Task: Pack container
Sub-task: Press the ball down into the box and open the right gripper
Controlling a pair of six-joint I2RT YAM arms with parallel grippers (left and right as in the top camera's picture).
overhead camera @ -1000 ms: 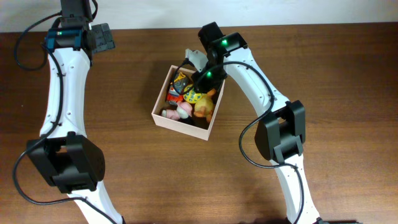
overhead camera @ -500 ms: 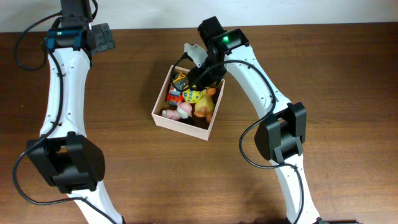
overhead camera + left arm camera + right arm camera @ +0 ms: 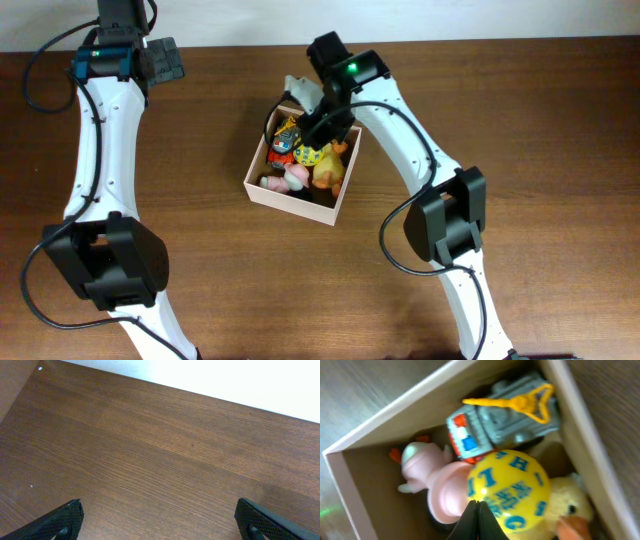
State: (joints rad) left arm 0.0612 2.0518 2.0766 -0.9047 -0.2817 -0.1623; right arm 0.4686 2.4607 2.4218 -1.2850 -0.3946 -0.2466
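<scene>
The container (image 3: 290, 203) is a square shallow box with pale walls, standing mid-table and filled with toys. In the right wrist view its wall (image 3: 410, 407) frames a yellow ball with blue letters (image 3: 512, 485), a pink toy (image 3: 430, 482), a grey toy vehicle with a yellow part (image 3: 507, 422) and a yellow plush duck (image 3: 570, 510). My right gripper (image 3: 477, 506) is shut and empty, just above the ball and the pink toy. In the overhead view it (image 3: 320, 128) hangs over the container's far side. My left gripper (image 3: 160, 522) is open and empty over bare table at the far left (image 3: 160, 60).
Brown wooden table (image 3: 520, 120) all round the container. A white wall edge (image 3: 225, 380) runs along the far side of the table, close to the left gripper.
My right arm has shifted a little to the left over the container, its gripper now shut. The left arm has not moved.
</scene>
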